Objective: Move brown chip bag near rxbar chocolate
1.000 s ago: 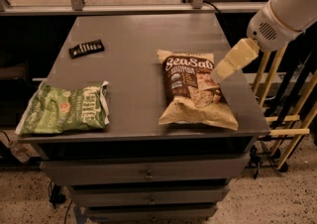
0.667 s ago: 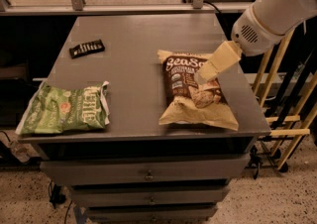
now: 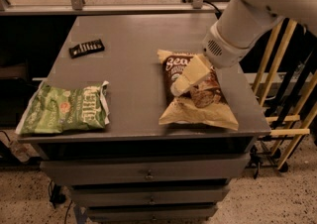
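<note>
Here lie one rxbar chocolate [image 3: 86, 48], one green bag [image 3: 64, 110] and one brown chip bag [image 3: 194, 114] under the end effector [image 3: 177, 89], grip unclear.

Brown chip bag [image 3: 208, 111] under gripper [image 3: 178, 88], green bag [image 3: 64, 111], rxbar chocolate [image 3: 86, 48], one each

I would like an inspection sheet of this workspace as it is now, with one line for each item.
Surface: grey table, flat, three things on it.
Job's things: brown chip bag lying at the right front; black bar at the left rear, well apart from it.
Clutter: green chip bag at the left front edge.
Grippers: gripper over the brown chip bag's dark panel; contact unclear.
Cables: black cable behind the rear right corner.
Surroundings: drawers below; wooden rack on the right.
</note>
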You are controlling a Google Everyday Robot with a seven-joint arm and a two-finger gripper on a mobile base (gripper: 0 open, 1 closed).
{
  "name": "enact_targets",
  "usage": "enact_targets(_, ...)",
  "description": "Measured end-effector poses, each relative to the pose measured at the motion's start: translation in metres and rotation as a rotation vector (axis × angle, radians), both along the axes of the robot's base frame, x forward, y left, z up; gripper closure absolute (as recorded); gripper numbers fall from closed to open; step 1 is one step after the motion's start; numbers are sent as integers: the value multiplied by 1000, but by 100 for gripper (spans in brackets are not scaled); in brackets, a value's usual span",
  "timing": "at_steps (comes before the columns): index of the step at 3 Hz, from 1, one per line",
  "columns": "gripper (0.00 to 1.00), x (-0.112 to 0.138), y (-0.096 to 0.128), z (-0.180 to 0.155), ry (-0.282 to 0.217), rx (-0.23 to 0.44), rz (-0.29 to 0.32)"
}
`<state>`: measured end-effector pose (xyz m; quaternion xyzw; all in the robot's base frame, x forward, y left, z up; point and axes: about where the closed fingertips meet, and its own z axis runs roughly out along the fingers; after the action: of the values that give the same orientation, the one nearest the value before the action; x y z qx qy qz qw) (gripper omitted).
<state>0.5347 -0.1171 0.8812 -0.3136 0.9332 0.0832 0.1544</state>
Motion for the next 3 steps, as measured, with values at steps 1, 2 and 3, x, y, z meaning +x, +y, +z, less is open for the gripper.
enact_targets(1,2,16,7,-16,9,-34,-33)
enact_targets(2,25,23,12,-21,5,-49,-45)
enact_targets(3,47,25,12,-17,-8,-57,-49)
